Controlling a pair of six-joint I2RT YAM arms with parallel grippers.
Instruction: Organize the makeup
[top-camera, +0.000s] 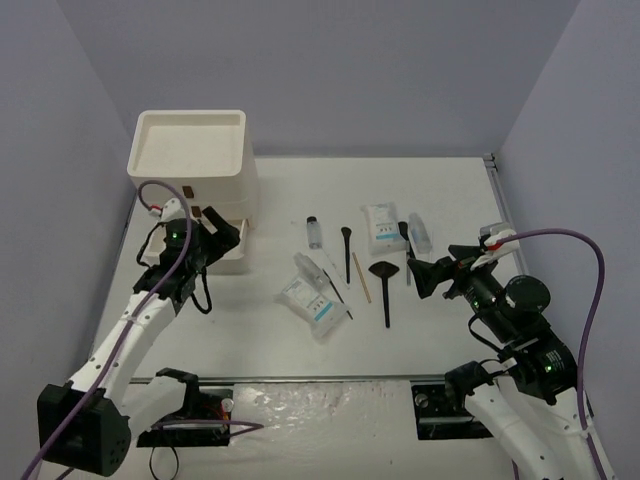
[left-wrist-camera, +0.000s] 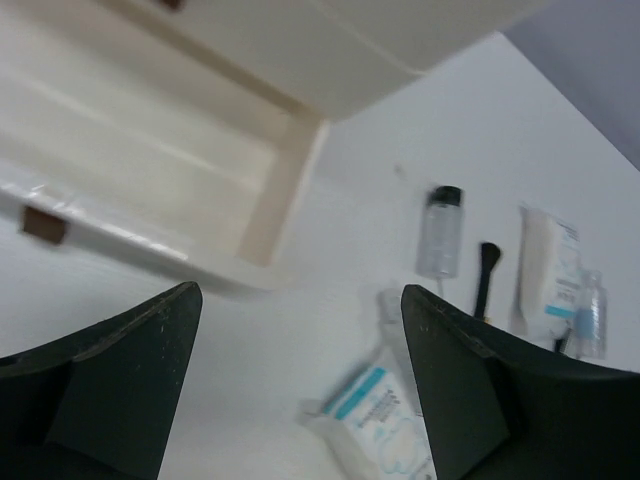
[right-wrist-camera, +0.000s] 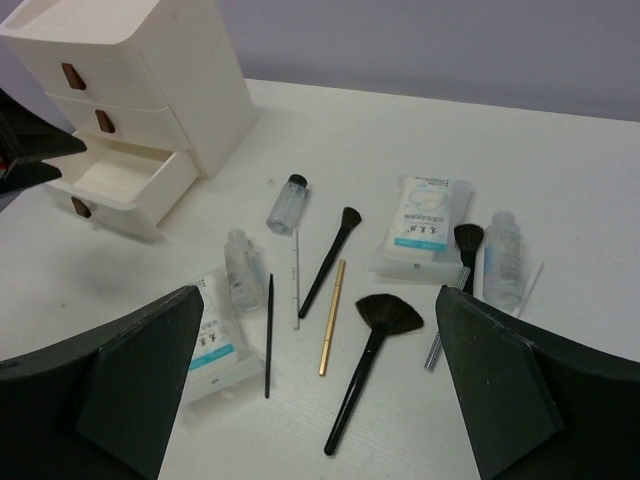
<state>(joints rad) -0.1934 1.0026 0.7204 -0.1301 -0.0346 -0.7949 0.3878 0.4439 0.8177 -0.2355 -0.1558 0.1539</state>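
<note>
Black left claw: is standing wide open with nothing between its fingers, hanging just in front of the pulled-out bottom drawer at the upper left of its wrist view, and touching nothing that shows.
Black right claw: is gaping wide as well, empty, hovering above the spread of makeup in the middle of its wrist view.
Drawer box: is sitting at the upper left of the overhead view, with its bottom drawer showing a bare inside.
Makeup: is lying loose on the white desk around the centre of the overhead view, well apart from the drawer, so none is looking sorted yet.
Fan brush: is looking light, with a stiff handle and soft bristles, so pinching the handle mid-length seems safest.
Wooden stick: is lying flat beside the brushes. Being thin, it is probably hard to get under, so closing across its middle is looking best.
Clear tubes: are looking smooth and round, so likely to roll or slip. Gripping across the body seems wise.
Packets: are looking flat, soft and light. Catching a raised edge seems the likeliest hold.
</note>
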